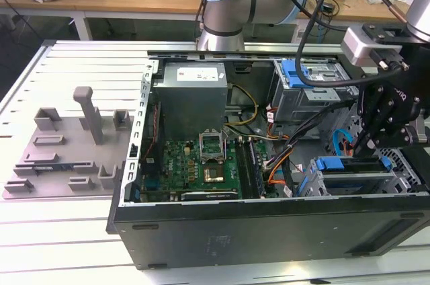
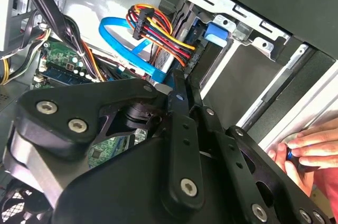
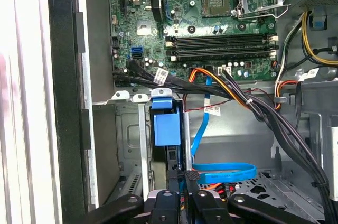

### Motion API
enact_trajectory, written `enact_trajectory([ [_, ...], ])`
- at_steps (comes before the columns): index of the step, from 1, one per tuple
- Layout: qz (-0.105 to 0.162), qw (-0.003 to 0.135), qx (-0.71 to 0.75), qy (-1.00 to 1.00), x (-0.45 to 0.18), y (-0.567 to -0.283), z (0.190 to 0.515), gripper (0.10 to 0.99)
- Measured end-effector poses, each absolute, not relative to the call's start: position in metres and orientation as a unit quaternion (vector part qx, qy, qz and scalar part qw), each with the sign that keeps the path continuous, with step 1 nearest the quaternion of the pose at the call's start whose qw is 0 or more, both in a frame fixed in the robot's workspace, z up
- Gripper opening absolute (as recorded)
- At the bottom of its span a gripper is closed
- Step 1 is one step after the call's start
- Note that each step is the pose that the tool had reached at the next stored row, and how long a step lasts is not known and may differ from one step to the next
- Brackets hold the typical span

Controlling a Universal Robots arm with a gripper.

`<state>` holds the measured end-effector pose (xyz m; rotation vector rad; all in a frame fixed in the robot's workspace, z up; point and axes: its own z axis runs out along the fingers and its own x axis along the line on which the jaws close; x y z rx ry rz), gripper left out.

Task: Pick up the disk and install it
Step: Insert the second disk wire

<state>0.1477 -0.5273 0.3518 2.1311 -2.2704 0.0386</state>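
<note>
Blue-framed disk (image 1: 355,176) x1 in bay, claw (image 1: 371,138) just above.

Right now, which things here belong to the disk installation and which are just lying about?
Job: disk in its blue carrier, inside the case; tool, right at the disk.
Lying about: grey fixture blocks beside the case; power-supply box; motherboard; a hand at the case edge.

disk (image 1: 354,176) | blue-framed, on edge | in case's drive bay
</note>
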Motion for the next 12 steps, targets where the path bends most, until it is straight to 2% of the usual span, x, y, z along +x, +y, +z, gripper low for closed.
enact_trajectory([
  [12, 0.012, 0.014, 0.684, -0.729, 0.1482, -0.5302, 0.3488, 0.161],
])
